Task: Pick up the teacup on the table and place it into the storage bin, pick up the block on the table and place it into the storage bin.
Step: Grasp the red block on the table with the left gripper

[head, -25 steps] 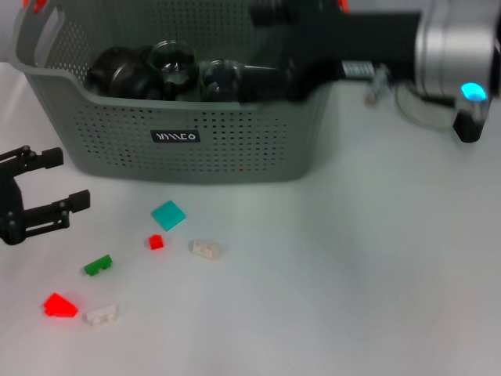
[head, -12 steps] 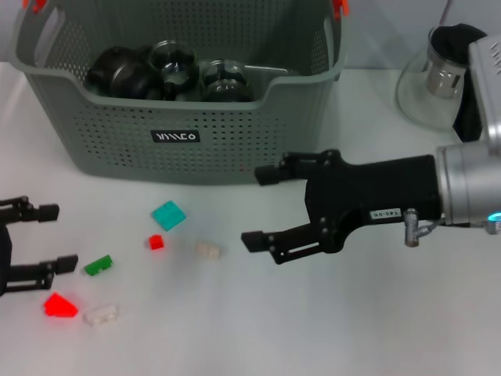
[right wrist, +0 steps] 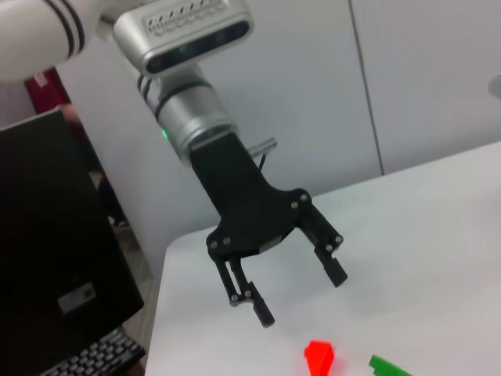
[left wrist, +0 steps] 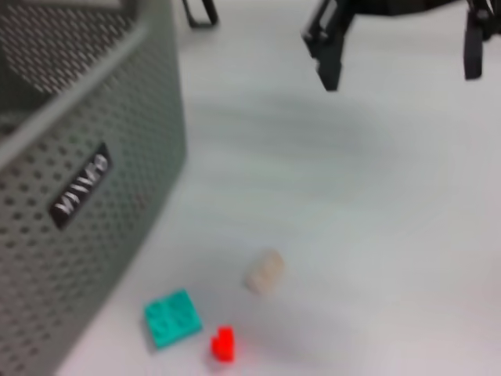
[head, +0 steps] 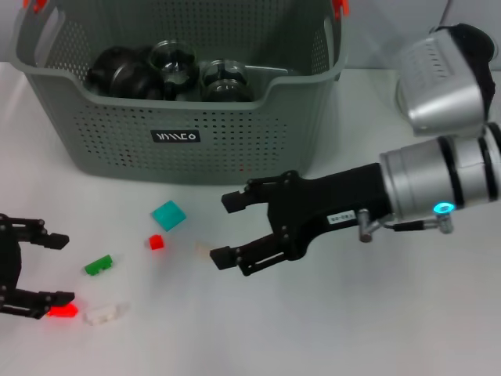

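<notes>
**Both claws spread wide over the scattered blocks**

The right gripper (head: 225,229) hung low in front of the storage bin (head: 180,137), its jaws gaping and empty, a small pale block (head: 203,248) lying just left of the near fingertip. Far to the left, the left gripper (head: 53,268) also stood open, holding nothing, its near finger right at the red block (head: 63,311). Dark and glass cups (head: 172,63) sat inside the bin.

Open table right of blocks (head: 165,215); storage bin (head: 235,141) (only partly full) behind.
</notes>
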`<state>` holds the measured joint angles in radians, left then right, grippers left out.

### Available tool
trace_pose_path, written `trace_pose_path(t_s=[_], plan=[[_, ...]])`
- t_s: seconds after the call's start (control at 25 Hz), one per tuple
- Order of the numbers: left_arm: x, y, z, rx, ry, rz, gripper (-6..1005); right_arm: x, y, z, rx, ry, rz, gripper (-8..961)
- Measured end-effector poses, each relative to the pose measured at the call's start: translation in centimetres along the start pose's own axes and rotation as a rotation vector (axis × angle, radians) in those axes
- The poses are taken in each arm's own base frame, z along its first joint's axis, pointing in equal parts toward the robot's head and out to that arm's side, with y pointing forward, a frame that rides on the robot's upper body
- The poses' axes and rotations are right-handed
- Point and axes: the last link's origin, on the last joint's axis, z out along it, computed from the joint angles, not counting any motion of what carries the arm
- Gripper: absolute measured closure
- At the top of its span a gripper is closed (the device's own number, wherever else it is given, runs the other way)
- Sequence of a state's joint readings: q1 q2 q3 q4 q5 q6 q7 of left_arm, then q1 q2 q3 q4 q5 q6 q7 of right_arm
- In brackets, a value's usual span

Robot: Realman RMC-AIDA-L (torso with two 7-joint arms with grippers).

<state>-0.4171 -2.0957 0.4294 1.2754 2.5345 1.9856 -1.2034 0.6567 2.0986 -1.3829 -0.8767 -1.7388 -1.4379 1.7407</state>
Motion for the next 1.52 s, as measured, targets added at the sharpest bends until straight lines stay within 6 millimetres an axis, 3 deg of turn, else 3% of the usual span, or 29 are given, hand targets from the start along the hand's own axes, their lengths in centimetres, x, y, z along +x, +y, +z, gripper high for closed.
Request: trace_pose_path(t_s=[0.48,1.0,1.52], plan=[[1.2,-0.9,2.4,-0.084,-0.231,0.001,215,0.0,-1.7,0.7,0.071,0.176,0.012,7],[3.1,-1.8,2.7,-0.082,-0.404,0.163,215,-0.5,-2.6,0.6,0.135,0.137,0.023,6],[4.6,-1.1,5.3,-0.184,-0.518,0.342,215,-0.5,-2.7,1.1,0.133,0.089,0.079,7]])
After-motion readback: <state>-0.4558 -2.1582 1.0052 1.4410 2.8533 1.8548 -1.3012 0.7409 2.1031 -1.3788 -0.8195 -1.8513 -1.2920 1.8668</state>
